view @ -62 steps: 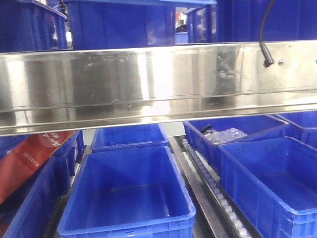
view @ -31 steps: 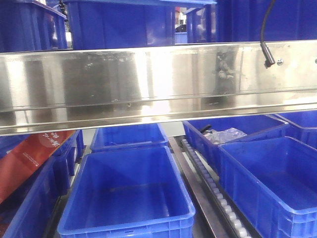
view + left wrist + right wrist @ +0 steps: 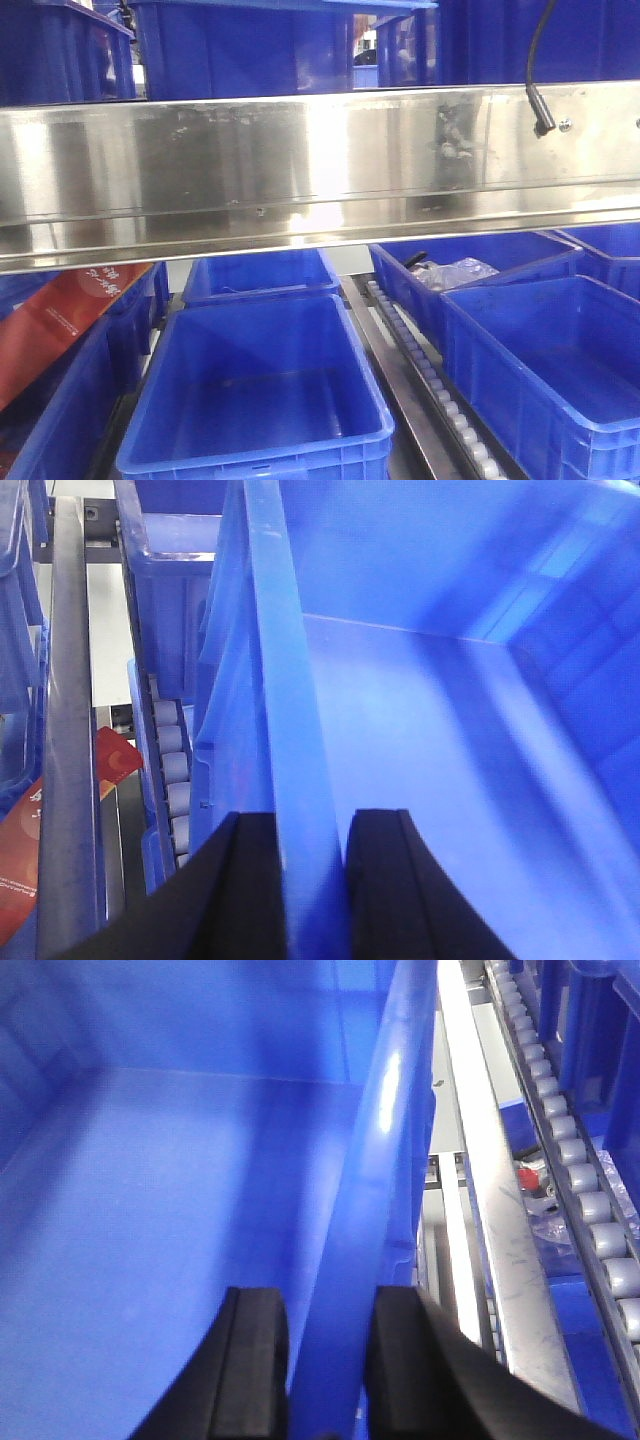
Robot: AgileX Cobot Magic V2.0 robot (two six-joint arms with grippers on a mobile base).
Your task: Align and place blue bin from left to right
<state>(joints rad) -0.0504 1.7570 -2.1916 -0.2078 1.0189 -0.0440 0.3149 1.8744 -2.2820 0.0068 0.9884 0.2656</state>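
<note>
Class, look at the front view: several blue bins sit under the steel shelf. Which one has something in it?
The rear right blue bin, behind the nearer right bin. It holds crumpled clear plastic; the centre front bin shows only bare floor.

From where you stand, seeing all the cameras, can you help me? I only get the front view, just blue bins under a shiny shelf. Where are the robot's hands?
Observer: They are out of your view. The left gripper straddles a wall of a blue bin, one finger on each side.
Operator: And the other hand?
Observer: The right gripper straddles a bin wall the same way, on the side nearest a roller track. I cannot tell whether it is the same bin.
Operator: Is anything inside?
Observer: Both wrist cameras show bare blue floor, no contents.
Operator: Anything else nearby?
Observer: The left wrist camera shows a red package lying beyond a dark rail.
</note>
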